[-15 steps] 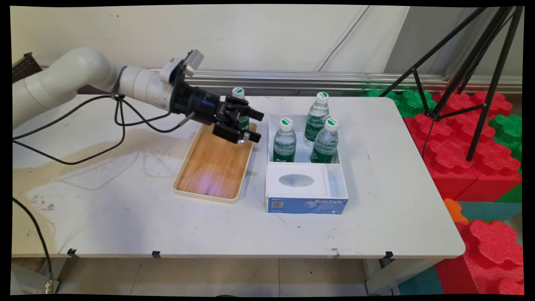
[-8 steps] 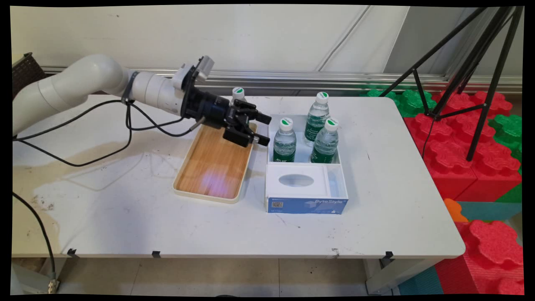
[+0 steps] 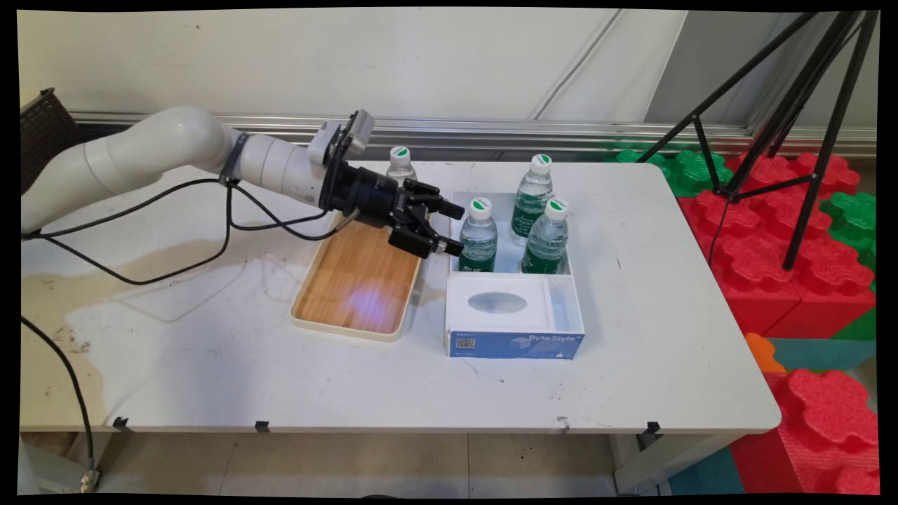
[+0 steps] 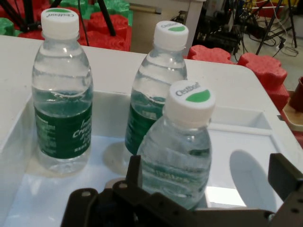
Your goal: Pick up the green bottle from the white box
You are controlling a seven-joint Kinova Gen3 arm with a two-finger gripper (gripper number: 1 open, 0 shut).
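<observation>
My black gripper point(image 3: 454, 228) is open and points right, over the left wall of a white box point(image 3: 515, 324). Its fingertips point(image 3: 456, 247) reach the nearest water bottle point(image 3: 478, 237), clear with a green label and a white cap. In the hand view that bottle point(image 4: 182, 146) stands close ahead of the gripper point(image 4: 208, 163), within the span of the spread fingers point(image 4: 134, 170); no touch shows. Two more bottles point(image 3: 531, 200) point(image 3: 546, 238) stand in the same compartment, seen behind in the hand view as the left bottle point(image 4: 61, 90) and the middle bottle point(image 4: 158, 85).
A wooden tray point(image 3: 354, 287) lies left of the box, with one bottle point(image 3: 400, 165) at its far end behind the arm. The box's near compartment holds a white insert with an oval cut-out point(image 3: 497, 302). A black tripod point(image 3: 793, 112) and red and green foam blocks point(image 3: 772, 231) stand off the table's right side.
The gripper has travelled right, from over the tray's far end to the box's left wall and the nearest bottle. It stayed open. The bottles have not moved.
</observation>
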